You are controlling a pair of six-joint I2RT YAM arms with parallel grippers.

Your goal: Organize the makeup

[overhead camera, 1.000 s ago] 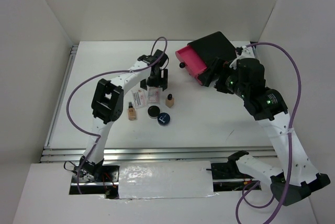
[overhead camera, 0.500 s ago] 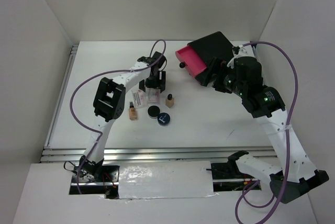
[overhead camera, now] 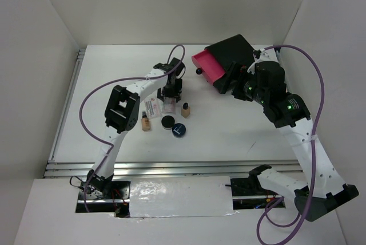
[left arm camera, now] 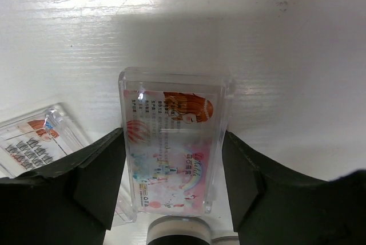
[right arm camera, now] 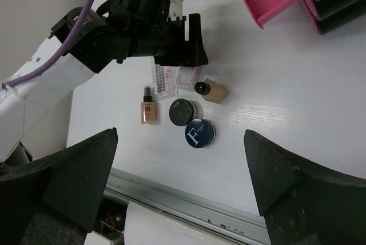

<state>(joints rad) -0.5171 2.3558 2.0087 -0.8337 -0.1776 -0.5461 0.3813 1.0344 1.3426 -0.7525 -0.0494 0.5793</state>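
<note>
My left gripper (left arm camera: 174, 142) is shut on a pinkish-white sachet (left arm camera: 171, 107) in a clear case that lies flat on the table, with one black finger against each long side. A second sachet (left arm camera: 34, 136) lies just to its left. In the top view the left gripper (overhead camera: 170, 97) stands over the sachets (overhead camera: 152, 106). Around them lie a tan bottle (overhead camera: 144, 122), another tan bottle (overhead camera: 186, 109), a black compact (overhead camera: 167, 121) and a dark-blue compact (overhead camera: 179, 130). My right gripper (right arm camera: 180, 142) hangs open and holds nothing, high above the table near the box.
A black box (overhead camera: 231, 52) stands at the back right with one pink drawer (overhead camera: 207, 66) pulled out towards the left. The right arm's wrist (overhead camera: 260, 82) hovers beside it. White walls close in the table on three sides, and a metal rail (overhead camera: 171, 168) runs along the near edge.
The left gripper's fingers have come in from wide open onto the sachet's sides and the wrist has shifted slightly. The right arm has barely moved.
</note>
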